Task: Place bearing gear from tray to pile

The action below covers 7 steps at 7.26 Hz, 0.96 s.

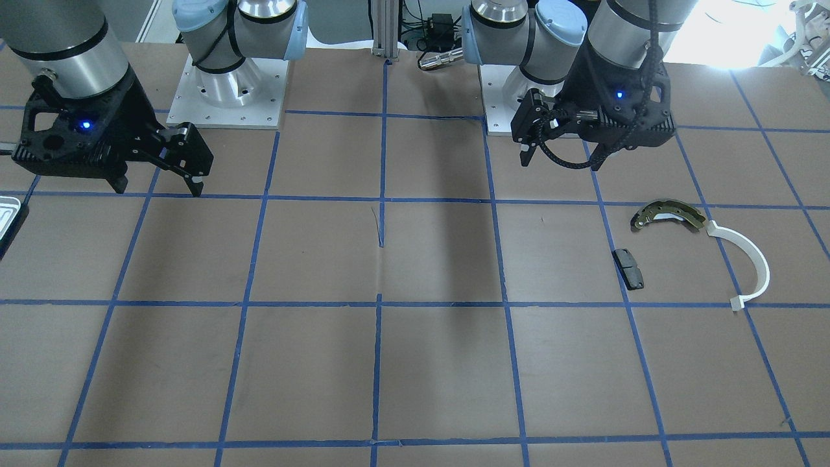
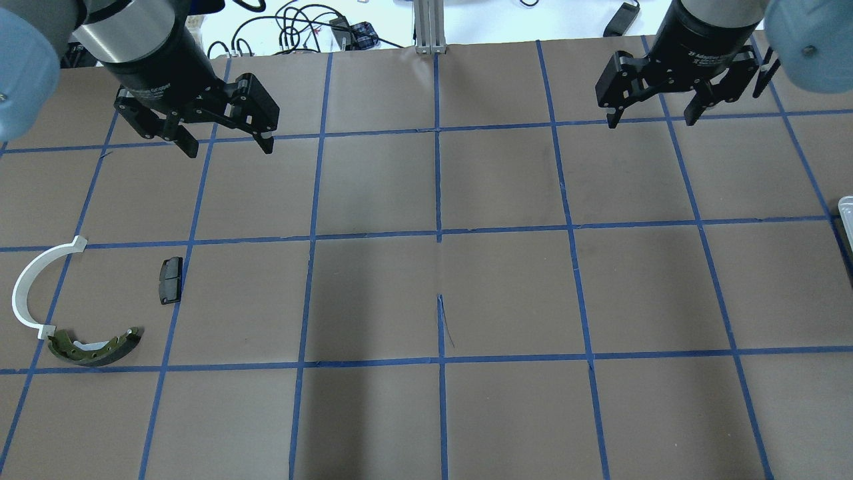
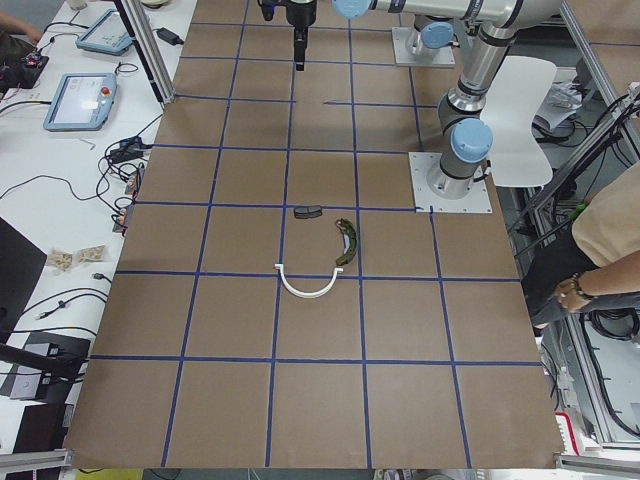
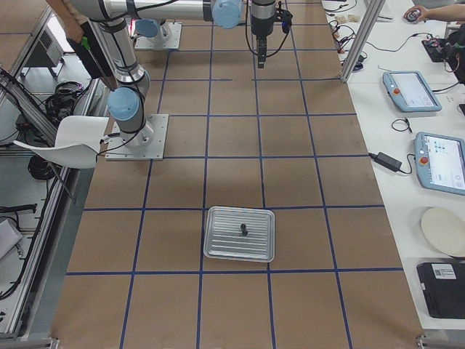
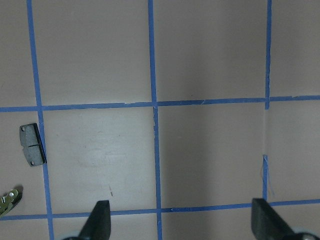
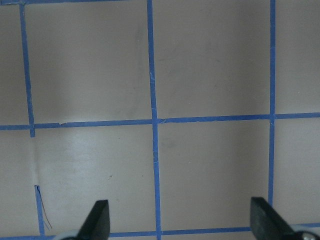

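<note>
The bearing gear (image 4: 243, 231) is a small dark part standing near the middle of the silvery tray (image 4: 218, 247). Only a corner of the tray (image 1: 9, 215) shows at the front view's left edge, and a sliver of the tray (image 2: 846, 212) at the overhead view's right edge. The pile lies on the opposite side: an olive-gold brake shoe (image 2: 93, 347), a white plastic arc (image 2: 30, 287) and a black pad (image 2: 170, 280). My left gripper (image 2: 228, 145) hovers open and empty beyond the pile. My right gripper (image 2: 650, 122) hangs open and empty, well apart from the tray.
Brown table paper with a blue tape grid (image 2: 440, 237) covers the whole surface. The two arm bases (image 1: 227, 84) stand on plates at the robot's side. Tablets and cables (image 4: 414, 91) lie on a side bench. A person's arm (image 3: 590, 290) shows beside the table.
</note>
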### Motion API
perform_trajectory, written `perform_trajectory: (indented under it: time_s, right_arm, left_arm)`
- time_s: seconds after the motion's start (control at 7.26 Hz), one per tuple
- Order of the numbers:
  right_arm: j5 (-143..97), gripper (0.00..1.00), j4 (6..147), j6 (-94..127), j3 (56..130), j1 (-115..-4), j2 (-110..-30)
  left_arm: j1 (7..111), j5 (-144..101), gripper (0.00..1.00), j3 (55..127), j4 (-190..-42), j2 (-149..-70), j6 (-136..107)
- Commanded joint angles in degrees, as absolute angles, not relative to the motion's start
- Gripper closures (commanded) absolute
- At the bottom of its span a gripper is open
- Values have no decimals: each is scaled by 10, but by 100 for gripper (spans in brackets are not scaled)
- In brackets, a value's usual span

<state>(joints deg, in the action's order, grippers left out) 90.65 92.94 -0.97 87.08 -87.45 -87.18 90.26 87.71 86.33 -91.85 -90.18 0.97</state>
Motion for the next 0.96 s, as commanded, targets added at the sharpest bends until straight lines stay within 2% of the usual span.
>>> perform_trajectory:
  time_s: [0.0,0.83]
  right_arm:
    - [906,0,930,-10,871,-875,-870]
    - [904,0,926,-18,871,-875,-871]
  left_arm:
    - [903,876,0,863,-918,-902,10]
    - [903,876,0,863,-918,-902,10]
